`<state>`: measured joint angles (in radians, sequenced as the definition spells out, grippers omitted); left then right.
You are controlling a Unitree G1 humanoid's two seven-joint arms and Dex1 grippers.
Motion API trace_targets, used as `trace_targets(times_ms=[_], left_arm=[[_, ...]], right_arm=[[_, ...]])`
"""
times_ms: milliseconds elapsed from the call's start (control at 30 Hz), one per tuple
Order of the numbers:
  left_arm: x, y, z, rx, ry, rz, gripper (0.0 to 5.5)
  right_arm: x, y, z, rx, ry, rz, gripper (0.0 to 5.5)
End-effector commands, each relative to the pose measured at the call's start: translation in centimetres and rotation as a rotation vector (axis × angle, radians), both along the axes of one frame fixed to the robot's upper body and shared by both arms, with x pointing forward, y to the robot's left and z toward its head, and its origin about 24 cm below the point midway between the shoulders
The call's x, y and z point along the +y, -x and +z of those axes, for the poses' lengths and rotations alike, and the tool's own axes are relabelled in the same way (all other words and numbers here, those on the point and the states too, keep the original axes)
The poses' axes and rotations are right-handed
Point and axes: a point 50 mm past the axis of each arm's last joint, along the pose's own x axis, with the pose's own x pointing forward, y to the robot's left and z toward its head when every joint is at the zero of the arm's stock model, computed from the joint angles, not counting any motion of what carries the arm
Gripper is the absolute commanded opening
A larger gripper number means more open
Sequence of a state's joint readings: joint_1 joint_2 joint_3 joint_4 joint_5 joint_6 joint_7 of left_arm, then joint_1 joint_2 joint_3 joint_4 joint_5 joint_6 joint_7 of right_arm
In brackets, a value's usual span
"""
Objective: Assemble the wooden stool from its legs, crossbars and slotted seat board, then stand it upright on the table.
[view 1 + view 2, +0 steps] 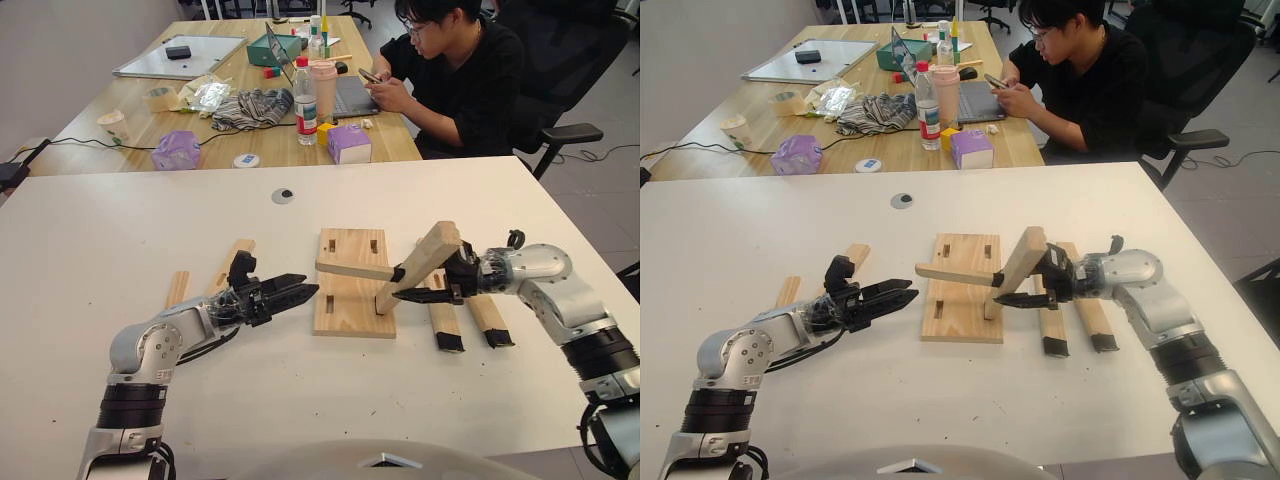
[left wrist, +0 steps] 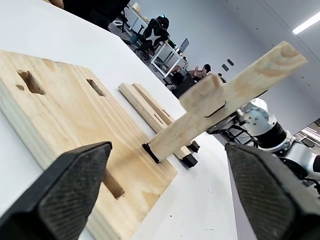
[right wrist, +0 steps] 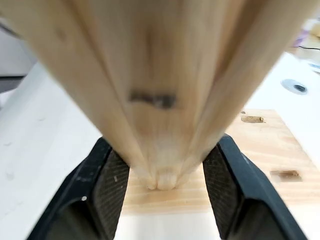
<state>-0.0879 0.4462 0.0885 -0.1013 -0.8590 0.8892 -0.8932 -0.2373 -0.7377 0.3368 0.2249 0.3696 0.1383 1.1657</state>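
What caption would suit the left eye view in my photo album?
Right tool is letting go of a joined leg and crossbar tilted over the slotted seat board; left tool sits open beside it.

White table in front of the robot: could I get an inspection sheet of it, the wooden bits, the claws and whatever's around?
Surface: white table, carrying the wooden parts.
Job's things: seat board lies flat; leg with crossbar is tilted, lower end over the board; loose legs to its right, slats to its left.
Clutter: small round disc beyond the board.
Claws: left claw open beside the board; right claw opening around the leg.
Cables: black cable on the table behind.
Surroundings: wooden table with bottle and laptop.
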Motion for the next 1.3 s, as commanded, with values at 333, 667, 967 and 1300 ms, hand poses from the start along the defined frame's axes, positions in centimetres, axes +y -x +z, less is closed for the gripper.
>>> trace_targets(times_ms=[333,667,967,1300], left_arm=[[1.2,1.2,-0.1,-0.011,-0.020,0.044,4.19],[3.1,1.1,-0.2,-0.036,-0.047,0.148,4.19],[2.7,1.0,-0.4,-0.035,-0.039,0.167,4.19],[3.0,-2.0,6.3,-0.301,-0.015,0.215,4.19]], right_arm=[[-4.7,0.0,5.9,-0.149,0.074,-0.105,4.10],[-9.7,1.8,3.4,-0.018,0.161,-0.732,4.10],[-8.6,3.1,0.7,0.102,0.235,-0.908,3.92],[-8.0,2.1,1.8,0.027,0.277,-0.924,2.36]])
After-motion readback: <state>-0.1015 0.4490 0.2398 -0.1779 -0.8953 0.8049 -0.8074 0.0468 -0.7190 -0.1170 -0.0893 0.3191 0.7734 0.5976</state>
